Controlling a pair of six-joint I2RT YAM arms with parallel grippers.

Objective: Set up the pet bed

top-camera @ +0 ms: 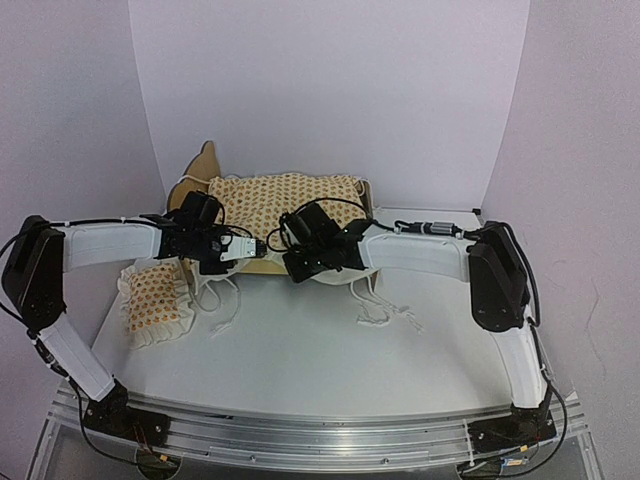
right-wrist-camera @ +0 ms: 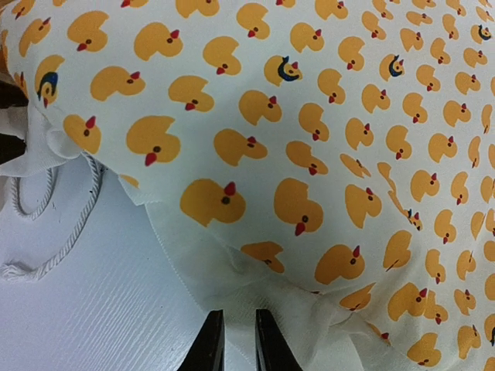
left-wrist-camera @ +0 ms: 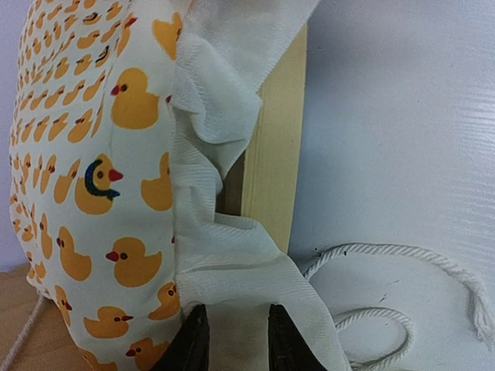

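one bed frame (top-camera: 205, 160), one duck-print bedding (top-camera: 290, 195), one pillow (top-camera: 155, 300); left gripper (left-wrist-camera: 236, 348) and right gripper (right-wrist-camera: 238, 344) are each still open at the bedding's near ruffle.

The top external camera looks down from high at the near edge over the worktop (top-camera: 300, 350); both wrist cameras sit close against the duck-print bedding (right-wrist-camera: 309, 154), which all views share.

Bed frame (top-camera: 208, 160): one
Bedding (top-camera: 290, 195): one
Pillow (top-camera: 155, 295): one
Pincers: two, left pincer (left-wrist-camera: 236, 344), right pincer (right-wrist-camera: 232, 340)
Table (top-camera: 300, 350): one
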